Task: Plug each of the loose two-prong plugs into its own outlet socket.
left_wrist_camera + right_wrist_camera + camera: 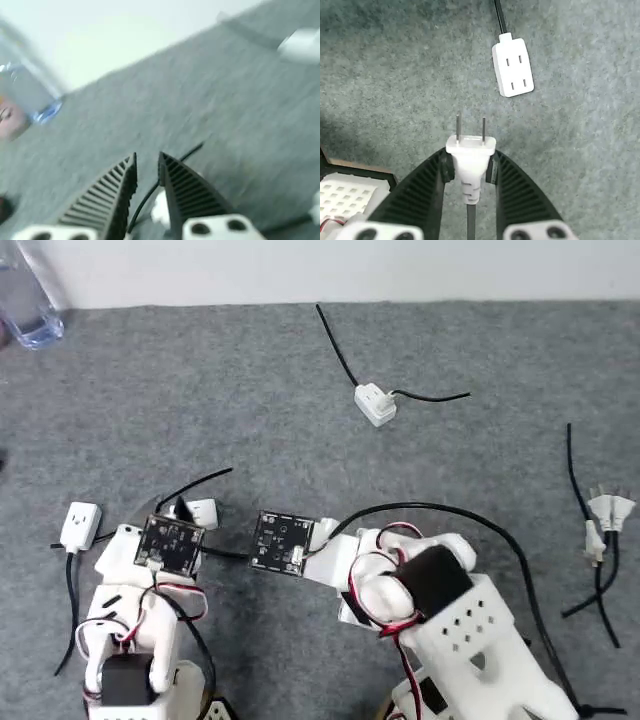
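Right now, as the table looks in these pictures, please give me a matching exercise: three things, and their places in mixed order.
Things:
1. bottle
2. loose plugs
3. plug facing the outlet socket

Places:
A. between the jaws of the right gripper
B. far left corner of the table
C. right side of the table

Pairs: 1-B, 2-C, 3-A.
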Controlling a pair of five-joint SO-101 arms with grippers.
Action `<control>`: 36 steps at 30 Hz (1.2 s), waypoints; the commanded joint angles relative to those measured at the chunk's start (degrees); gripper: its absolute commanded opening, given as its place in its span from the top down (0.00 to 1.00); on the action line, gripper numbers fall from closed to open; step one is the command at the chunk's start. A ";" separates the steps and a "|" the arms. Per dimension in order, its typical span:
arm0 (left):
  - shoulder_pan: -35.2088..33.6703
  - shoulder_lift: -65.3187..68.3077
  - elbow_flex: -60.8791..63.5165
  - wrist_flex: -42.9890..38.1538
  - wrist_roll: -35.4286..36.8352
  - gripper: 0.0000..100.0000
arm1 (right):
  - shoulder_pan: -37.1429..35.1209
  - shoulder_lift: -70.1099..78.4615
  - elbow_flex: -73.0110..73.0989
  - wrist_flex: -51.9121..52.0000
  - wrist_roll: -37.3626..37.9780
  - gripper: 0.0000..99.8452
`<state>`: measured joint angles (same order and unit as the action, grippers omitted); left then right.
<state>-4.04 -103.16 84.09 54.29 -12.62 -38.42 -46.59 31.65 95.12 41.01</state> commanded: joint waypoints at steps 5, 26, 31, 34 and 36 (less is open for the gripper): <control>9.23 -0.53 -12.70 2.55 11.08 0.99 | -0.66 -1.01 -6.77 0.66 2.90 0.99; 16.26 -0.62 -15.25 -2.46 49.76 0.99 | 2.42 -0.92 -8.53 -13.41 -5.19 0.99; 21.19 -0.62 -12.88 -6.51 63.03 0.99 | 2.24 -0.40 -8.62 -17.54 -11.43 0.99; 26.90 -0.62 -12.88 -6.24 72.70 0.99 | 2.24 -0.31 -8.35 -18.95 -13.63 0.99; 28.40 -0.62 -12.88 -6.51 77.54 0.99 | 2.42 -0.31 -8.09 -19.65 -13.54 0.99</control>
<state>21.45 -103.34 71.34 49.36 57.54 -36.57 -46.59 26.02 77.54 28.44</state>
